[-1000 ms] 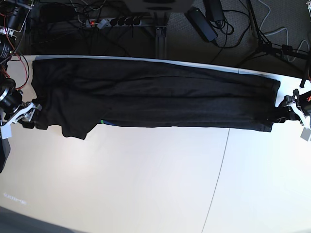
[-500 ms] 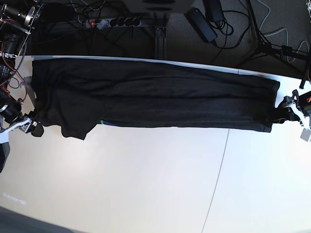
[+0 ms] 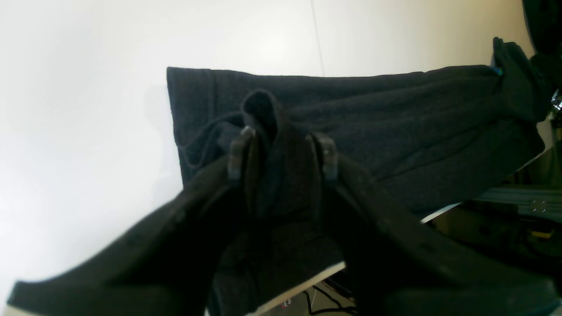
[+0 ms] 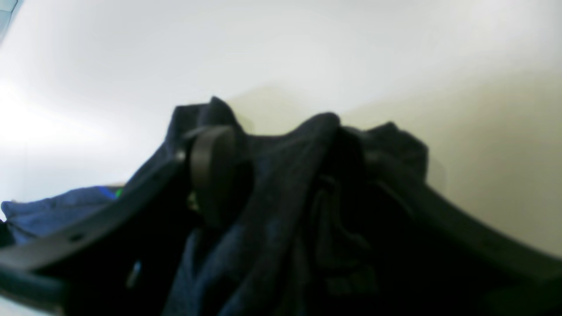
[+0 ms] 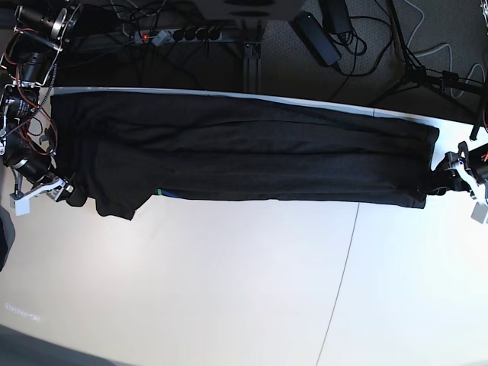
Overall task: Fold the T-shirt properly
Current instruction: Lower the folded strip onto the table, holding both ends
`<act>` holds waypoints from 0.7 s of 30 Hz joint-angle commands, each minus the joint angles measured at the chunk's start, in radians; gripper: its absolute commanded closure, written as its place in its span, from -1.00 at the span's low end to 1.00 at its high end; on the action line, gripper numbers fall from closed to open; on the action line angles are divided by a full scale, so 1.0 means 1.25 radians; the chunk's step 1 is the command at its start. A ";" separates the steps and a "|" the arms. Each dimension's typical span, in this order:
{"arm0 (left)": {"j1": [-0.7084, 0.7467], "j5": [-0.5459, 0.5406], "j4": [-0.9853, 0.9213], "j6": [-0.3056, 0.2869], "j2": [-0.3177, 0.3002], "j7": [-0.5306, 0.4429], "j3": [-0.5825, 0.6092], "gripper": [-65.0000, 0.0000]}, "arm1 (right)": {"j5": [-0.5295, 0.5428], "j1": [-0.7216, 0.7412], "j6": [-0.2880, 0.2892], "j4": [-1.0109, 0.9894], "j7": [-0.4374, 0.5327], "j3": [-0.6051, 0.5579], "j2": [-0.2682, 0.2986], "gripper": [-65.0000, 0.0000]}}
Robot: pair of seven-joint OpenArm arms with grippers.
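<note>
The black T-shirt (image 5: 244, 156) lies stretched in a long folded band along the table's far side, with a sleeve flap hanging at its near left. A sliver of coloured print (image 5: 161, 191) shows at its near edge. My left gripper (image 5: 440, 184) is part open around the shirt's right end; in the left wrist view the gripper (image 3: 281, 153) has cloth (image 3: 395, 123) bunched between its fingers. My right gripper (image 5: 67, 192) is part open around the shirt's left end; in the right wrist view the gripper (image 4: 285, 175) has a ridge of cloth (image 4: 303, 149) between its fingers.
The white table (image 5: 229, 282) has a thin seam (image 5: 347, 259) running from front to back. Behind the far edge, a power strip (image 5: 183, 34), adapters (image 5: 316, 34) and cables lie on the dark floor. A tripod leg (image 5: 427, 72) stands at the back right.
My right gripper has come down at the shirt's left end, and its arm has swung into view at the top left. The left gripper has barely moved.
</note>
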 commanded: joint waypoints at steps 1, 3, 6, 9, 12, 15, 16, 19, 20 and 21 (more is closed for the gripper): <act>-0.011 -0.017 0.011 -0.015 -0.020 -0.006 -0.008 0.33 | 0.015 0.015 0.064 0.012 0.013 0.005 0.018 -0.09; -0.011 -0.017 0.011 -0.015 -0.020 -0.006 -0.008 0.33 | 0.015 0.015 0.064 0.014 0.013 0.005 0.017 -0.09; -0.011 -0.017 0.011 -0.015 -0.020 -0.006 -0.008 0.33 | 0.015 0.025 0.066 0.017 0.012 0.005 0.017 -0.09; -0.011 -0.017 0.011 -0.015 -0.020 -0.006 -0.008 0.33 | 0.015 0.041 0.066 0.017 0.011 0.005 0.017 -0.09; -0.011 -0.017 0.011 -0.015 -0.020 -0.007 -0.008 0.33 | 0.015 0.060 0.066 0.017 -0.001 0.005 0.017 -0.09; -0.011 -0.017 0.011 -0.015 -0.020 -0.010 -0.008 0.33 | 0.016 0.072 0.066 0.017 -0.020 -0.002 0.017 -0.09; -0.011 -0.017 0.011 -0.015 -0.020 -0.012 -0.008 0.33 | 0.016 0.073 0.066 0.017 -0.026 -0.005 0.017 -0.09; -0.011 -0.017 0.011 -0.015 -0.020 -0.014 -0.008 0.33 | 0.016 0.074 0.066 0.017 -0.036 -0.019 0.017 -0.09; -0.011 -0.017 0.011 -0.015 -0.020 -0.015 -0.008 0.33 | 0.016 0.073 0.066 0.017 -0.036 -0.024 0.017 -0.09; -0.011 -0.017 0.011 -0.015 -0.020 -0.015 -0.008 0.33 | 0.016 0.073 0.066 0.017 -0.036 -0.030 0.017 -0.09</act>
